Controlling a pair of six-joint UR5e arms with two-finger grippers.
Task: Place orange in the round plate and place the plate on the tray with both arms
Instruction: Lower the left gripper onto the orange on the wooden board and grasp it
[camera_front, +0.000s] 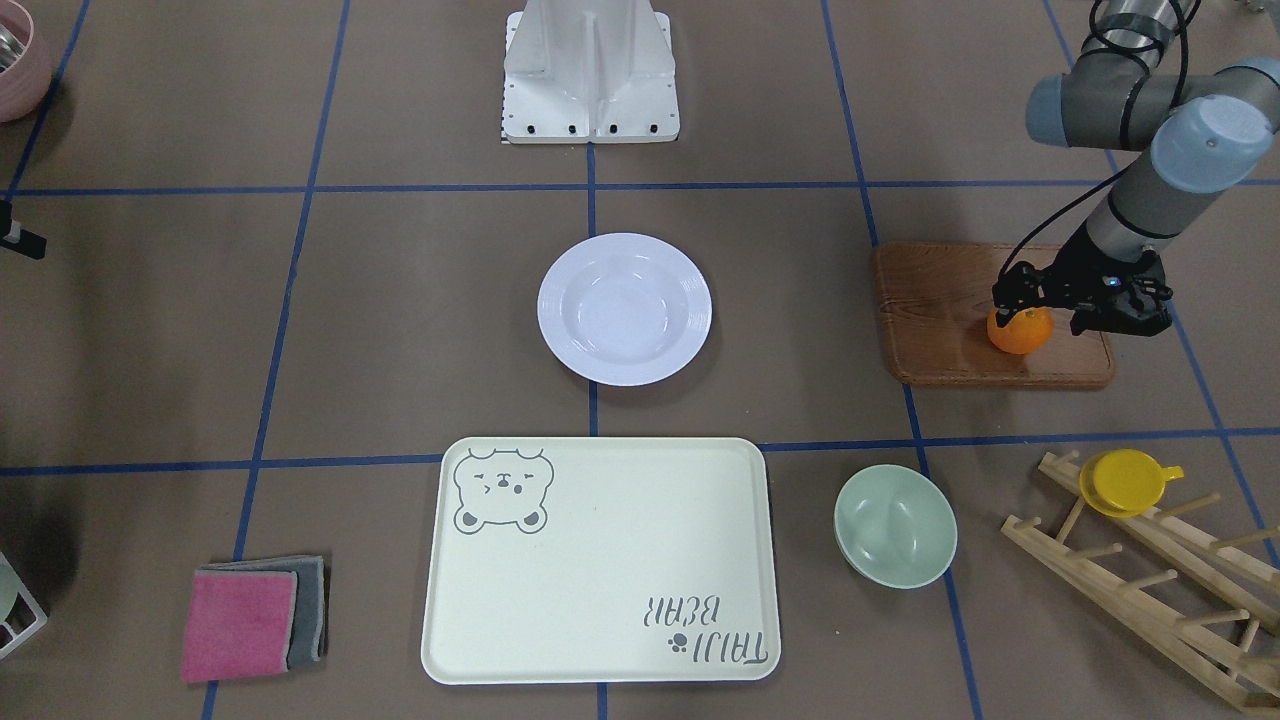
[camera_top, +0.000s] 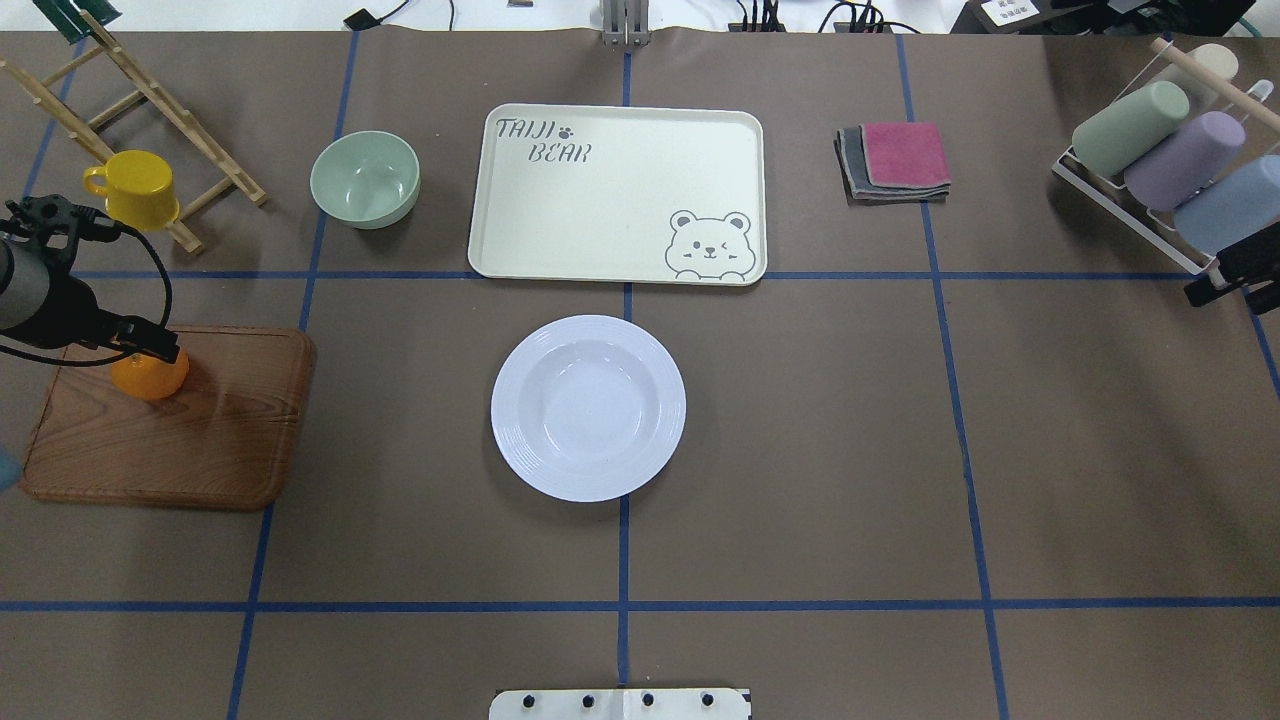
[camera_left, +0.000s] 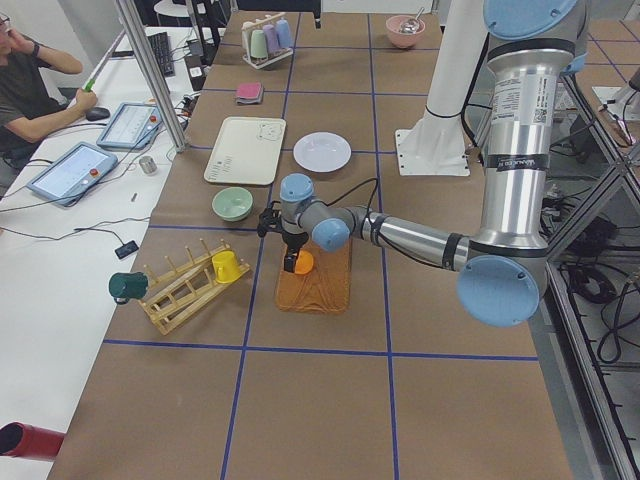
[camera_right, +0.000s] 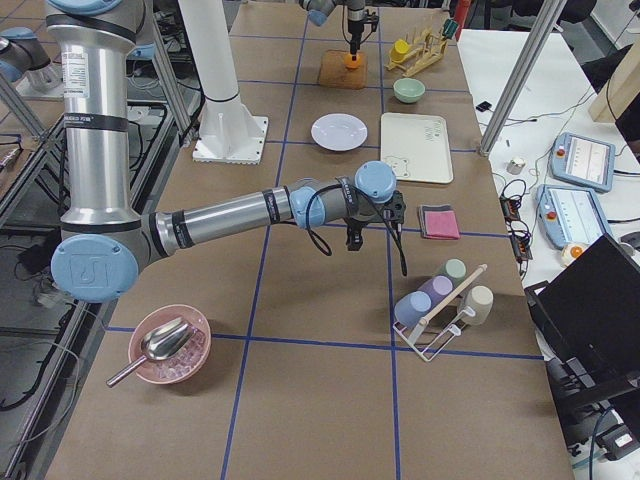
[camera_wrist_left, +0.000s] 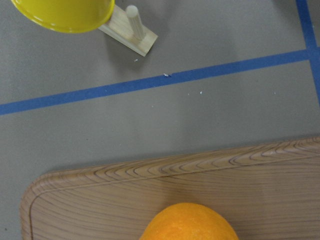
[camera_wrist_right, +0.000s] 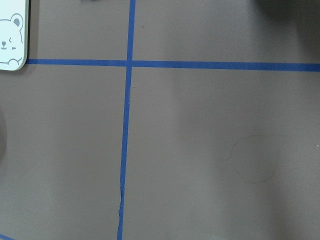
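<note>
At the far left of the overhead view, the left gripper (camera_front: 1030, 312) sits low over the orange (camera_top: 150, 378). The orange rests on the wooden board (camera_top: 180, 440), toward its far left part. Black fingers cover the top of the fruit, and they are open, not pinching it (the left wrist camera catches just the orange's upper curve, no fingers). Beyond the board, a yellow cup (camera_top: 135, 190) hangs on a wooden rack (camera_top: 150, 95) that is partly cut off by the frame. A pale-green bowl (camera_top: 365, 178) stands just right of the rack. In the middle lies the tray (camera_top: 610, 200), and the round plate (camera_top: 520, 440) sits on the table nearer the robot, close to the tray but apart from it. Further right are folded cloths (camera_top: 895, 160). At the right edge only part of the right gripper (camera_top: 1225, 270) shows, but it is spread open.
</note>
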